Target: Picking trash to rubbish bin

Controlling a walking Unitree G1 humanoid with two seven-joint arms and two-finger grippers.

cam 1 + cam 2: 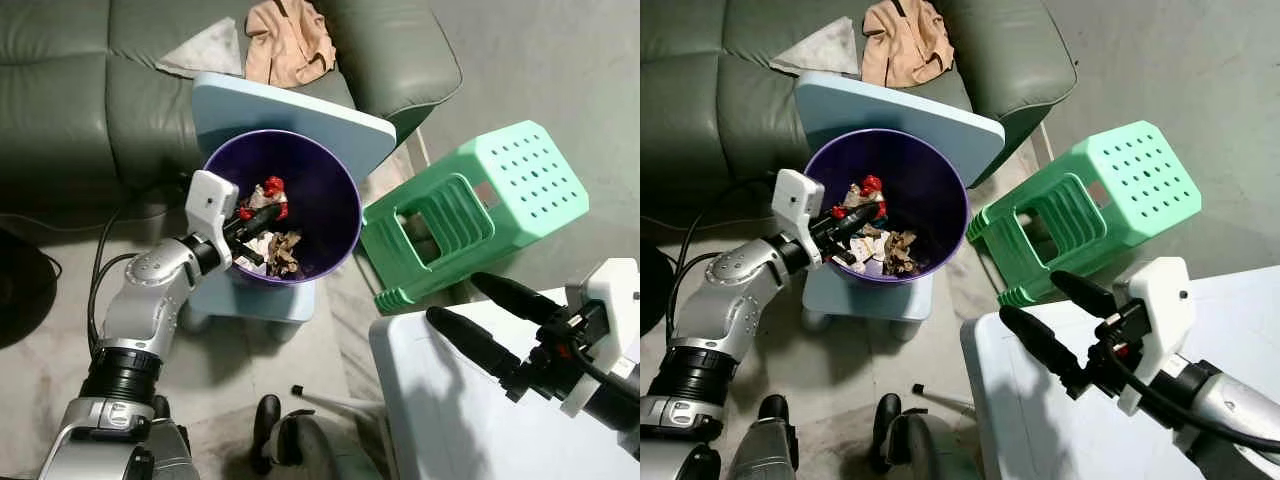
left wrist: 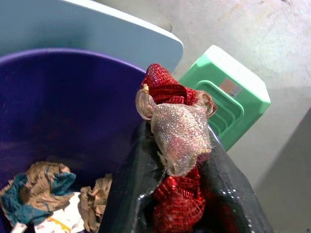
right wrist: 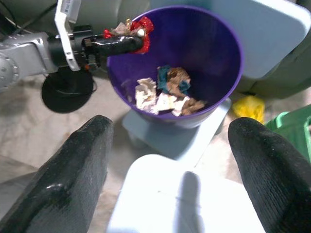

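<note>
A purple rubbish bin (image 1: 330,180) stands on a low light-blue stand in front of the sofa, with crumpled paper scraps (image 1: 283,252) on its bottom. My left gripper (image 1: 262,211) reaches over the bin's near-left rim and is shut on a red and silver glittery piece of trash (image 2: 176,121), held above the inside of the bin. The same trash (image 3: 136,30) shows at the bin's rim in the right wrist view. My right gripper (image 1: 480,305) hovers open over a white table (image 1: 440,400) at the lower right, with nothing between its fingers.
A green plastic stool (image 1: 480,200) stands upright right of the bin. A light-blue board (image 1: 330,120) leans behind the bin. A grey-green sofa (image 1: 90,80) with a peach cloth (image 1: 290,45) fills the back. A black cable (image 1: 105,250) runs across the floor.
</note>
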